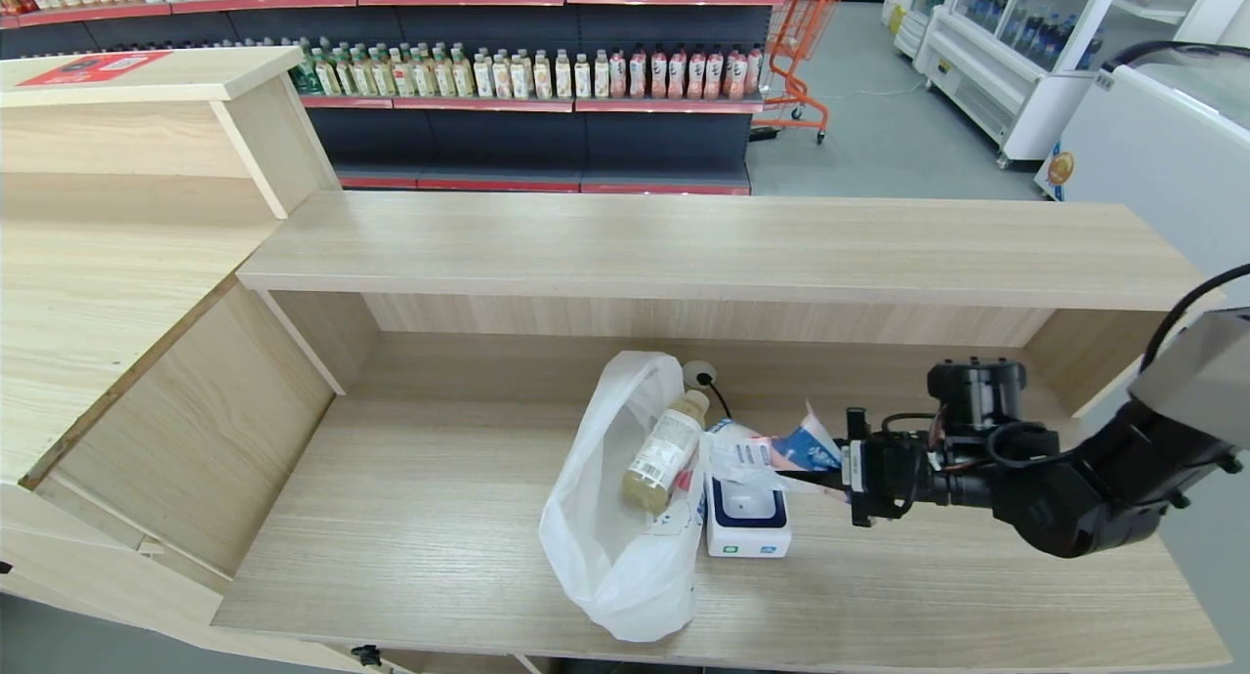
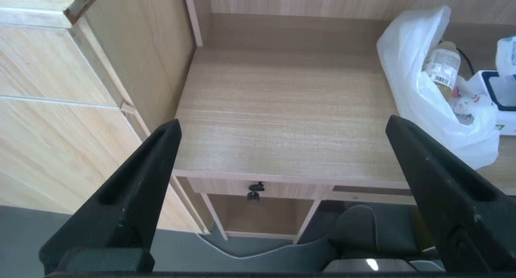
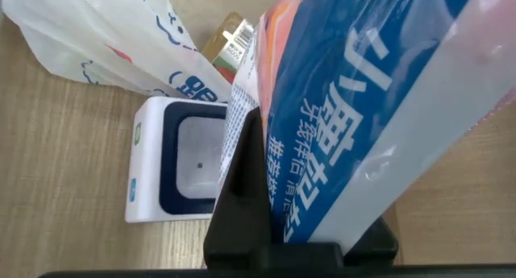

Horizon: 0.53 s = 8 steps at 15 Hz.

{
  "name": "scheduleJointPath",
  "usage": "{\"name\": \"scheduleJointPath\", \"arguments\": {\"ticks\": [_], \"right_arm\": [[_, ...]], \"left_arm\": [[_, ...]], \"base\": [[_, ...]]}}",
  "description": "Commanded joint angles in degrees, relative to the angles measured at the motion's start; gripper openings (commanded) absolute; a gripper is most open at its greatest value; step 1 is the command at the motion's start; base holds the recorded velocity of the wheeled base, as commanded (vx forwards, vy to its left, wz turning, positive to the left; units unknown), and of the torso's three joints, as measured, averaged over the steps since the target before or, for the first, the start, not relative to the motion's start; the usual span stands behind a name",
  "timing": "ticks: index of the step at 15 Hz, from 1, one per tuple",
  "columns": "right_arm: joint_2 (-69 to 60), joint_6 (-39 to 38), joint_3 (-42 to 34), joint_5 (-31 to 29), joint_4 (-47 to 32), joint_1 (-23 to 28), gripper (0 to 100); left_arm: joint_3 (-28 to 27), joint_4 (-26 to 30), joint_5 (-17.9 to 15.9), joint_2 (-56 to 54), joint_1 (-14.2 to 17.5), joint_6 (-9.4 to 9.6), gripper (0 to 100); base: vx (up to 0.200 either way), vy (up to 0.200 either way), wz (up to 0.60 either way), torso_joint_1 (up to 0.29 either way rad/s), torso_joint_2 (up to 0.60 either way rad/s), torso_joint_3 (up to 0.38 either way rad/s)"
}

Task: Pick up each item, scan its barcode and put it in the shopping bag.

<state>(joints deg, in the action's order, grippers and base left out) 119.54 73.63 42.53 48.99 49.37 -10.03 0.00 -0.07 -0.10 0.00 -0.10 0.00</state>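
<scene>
Packet (image 1: 773,453) | right jaws pinching it | left jaws spread | wooden counter (image 1: 391,537) | shop shelves (image 1: 547,73)

Shop checkout in light wood, aisle behind.
A pale wooden surface (image 1: 410,537) sits under a raised ledge (image 1: 684,244); at 12 o'clock dark shelving (image 1: 547,78) with red edges carries rows of bottles, an orange trolley (image 1: 806,39) at 1, glass-door chillers (image 1: 1016,39) at 2, grey floor (image 1: 879,137) between.

A wooden counter (image 1: 391,547) bears the white shopping bag (image 1: 598,557) beside a scanner (image 1: 747,523).
</scene>
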Motion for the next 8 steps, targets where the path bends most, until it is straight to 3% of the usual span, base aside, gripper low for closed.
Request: {"name": "scheduleJointPath", "arguments": {"ticks": [1,4,6,8], "right_arm": [[-12.75,-11.84,-8.87,1.81,0.02,5.29,0],[-23.92,-27.58,-19.95,-2.15,-0.68,8.45,0],[-28.84,-36.37,-25.83,-4.26,-0.86,8.01,0],[-34.55,-50.25,-28.56,-9.09,-0.94,5.20,0]], "left_arm": [[0.00,-0.01,0.01,0.00,0.01,0.00,100],[0.00,-0.01,0.01,0.00,0.01,0.00,100],[0.00,-0.01,0.01,0.00,0.01,0.00,100],[0.00,-0.01,0.01,0.00,0.01,0.00,100]], "base": [[0.000,0.000,0.00,0.000,0.00,0.000],[0.000,0.000,0.00,0.000,0.00,0.000],[0.000,0.000,0.00,0.000,0.00,0.000],[0.000,0.000,0.00,0.000,0.00,0.000]]}}
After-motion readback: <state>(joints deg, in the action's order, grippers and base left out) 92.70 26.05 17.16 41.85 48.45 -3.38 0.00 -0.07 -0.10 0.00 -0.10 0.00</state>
